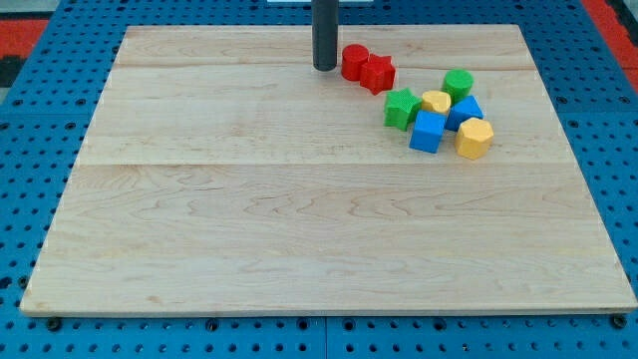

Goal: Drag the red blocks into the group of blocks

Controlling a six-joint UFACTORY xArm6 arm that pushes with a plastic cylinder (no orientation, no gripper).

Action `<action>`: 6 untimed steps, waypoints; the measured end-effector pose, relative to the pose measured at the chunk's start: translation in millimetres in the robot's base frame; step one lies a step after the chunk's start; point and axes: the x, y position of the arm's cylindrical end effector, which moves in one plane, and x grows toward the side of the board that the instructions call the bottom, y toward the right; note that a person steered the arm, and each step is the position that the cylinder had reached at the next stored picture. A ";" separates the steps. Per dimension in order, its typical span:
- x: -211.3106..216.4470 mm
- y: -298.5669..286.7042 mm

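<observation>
Two red blocks sit near the view's top centre: a red cylinder [354,62] and a red star-shaped block [378,74], touching each other. My tip [325,67] stands just left of the red cylinder, close to it. To the right and slightly below lies the group: a green star block [401,108], a yellow block [436,101], a green cylinder [458,84], a blue block [465,111], a blue cube [428,131] and a yellow hexagonal block [475,138]. A small gap separates the red star from the green star.
The wooden board [299,219] lies on a blue perforated table [30,150]. The board's top edge runs just behind my tip.
</observation>
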 end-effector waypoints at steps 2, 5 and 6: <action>19.1 56.6; 64.3 48.0; 25.9 40.0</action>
